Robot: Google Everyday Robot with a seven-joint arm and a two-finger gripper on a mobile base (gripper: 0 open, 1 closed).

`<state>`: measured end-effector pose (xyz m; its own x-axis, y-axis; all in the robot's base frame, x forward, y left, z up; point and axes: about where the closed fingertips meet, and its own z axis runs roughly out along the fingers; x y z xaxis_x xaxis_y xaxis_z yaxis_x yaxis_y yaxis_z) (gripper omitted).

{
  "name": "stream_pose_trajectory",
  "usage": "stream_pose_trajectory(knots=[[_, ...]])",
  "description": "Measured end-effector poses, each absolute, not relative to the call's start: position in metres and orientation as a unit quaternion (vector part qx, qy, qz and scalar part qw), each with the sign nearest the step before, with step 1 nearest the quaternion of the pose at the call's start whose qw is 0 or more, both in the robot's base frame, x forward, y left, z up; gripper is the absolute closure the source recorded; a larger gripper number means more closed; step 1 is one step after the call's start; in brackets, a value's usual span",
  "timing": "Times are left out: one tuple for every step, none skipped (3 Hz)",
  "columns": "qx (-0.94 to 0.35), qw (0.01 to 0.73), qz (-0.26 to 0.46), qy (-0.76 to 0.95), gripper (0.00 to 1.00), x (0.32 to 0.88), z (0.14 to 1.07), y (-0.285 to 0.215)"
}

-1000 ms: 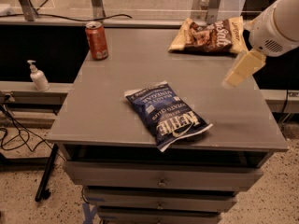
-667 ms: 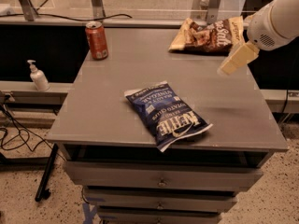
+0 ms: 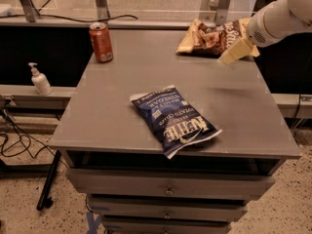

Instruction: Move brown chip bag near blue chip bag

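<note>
The brown chip bag (image 3: 210, 37) lies at the far right corner of the grey table (image 3: 146, 72), dark brown in the middle with tan ends. The blue chip bag (image 3: 174, 118) lies near the table's front middle, white "Kettle" lettering facing up. My gripper (image 3: 234, 52) comes in from the upper right on a white arm. Its pale finger hangs just in front of the brown bag's right end, above the table top.
A red soda can (image 3: 101, 43) stands at the table's far left corner. A white pump bottle (image 3: 39, 80) sits on a ledge left of the table. Drawers (image 3: 168, 189) run below the table top. Cables lie on the floor at left.
My gripper has moved toward the far right corner, closer to the brown chip bag. Both bags and the can have stayed put.
</note>
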<state>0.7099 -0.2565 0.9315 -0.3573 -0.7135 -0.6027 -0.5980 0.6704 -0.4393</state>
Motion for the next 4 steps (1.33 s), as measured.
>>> stream_pose_trajectory(knots=[[-0.373,0.411,-0.07,0.829,0.0,0.75,0.925,-0.265],[-0.352,0.411,-0.063,0.839,0.0,0.786,0.913,-0.272],[-0.338,0.401,-0.051,0.85,0.0,0.81,0.895,-0.275],[-0.335,0.389,-0.039,0.857,0.18,0.823,0.875,-0.273]])
